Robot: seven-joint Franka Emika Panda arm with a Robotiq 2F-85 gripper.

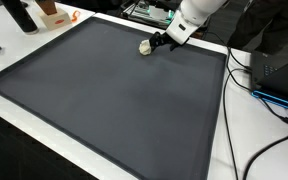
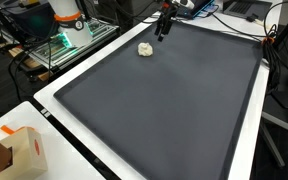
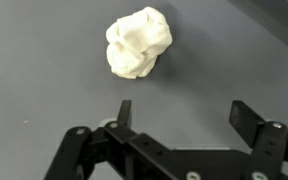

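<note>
A crumpled cream-white lump, like a wad of paper or cloth (image 3: 139, 42), lies on a dark grey mat (image 1: 104, 100). It shows in both exterior views (image 1: 145, 47) (image 2: 145, 49), near the mat's far edge. My gripper (image 3: 182, 112) is open and empty, its two black fingers spread wide. It hovers just beside the lump, apart from it, in both exterior views (image 1: 159, 42) (image 2: 164, 26). In the wrist view the lump sits beyond the fingertips, a little toward the left finger.
The mat lies on a white table (image 2: 54, 95). Cables (image 1: 259, 85) run along one side. A pale cream box (image 2: 22, 150) stands at a corner. Equipment with a green light (image 2: 64, 40) and clutter (image 1: 44, 14) stand past the table edges.
</note>
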